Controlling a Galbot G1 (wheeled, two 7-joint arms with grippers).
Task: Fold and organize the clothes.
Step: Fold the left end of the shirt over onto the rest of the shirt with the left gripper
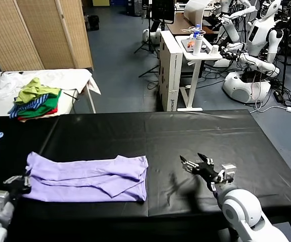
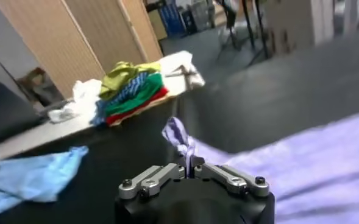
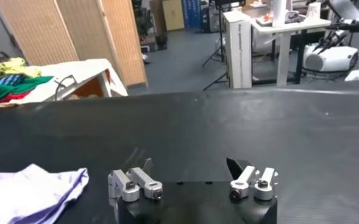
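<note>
One lavender T-shirt (image 1: 87, 178), thin, limp, best gripped at corners; left gripper (image 2: 191, 172) jaws clamped on its edge, right gripper (image 1: 204, 166) jaws apart.

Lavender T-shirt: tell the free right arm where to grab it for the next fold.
Take the lavender T-shirt at its near right corner, coming from the right over the bare black table. That end faces the open right pincer; the layers lie flat, so pinch the edge low. The left pincer already grips the far end.
</note>
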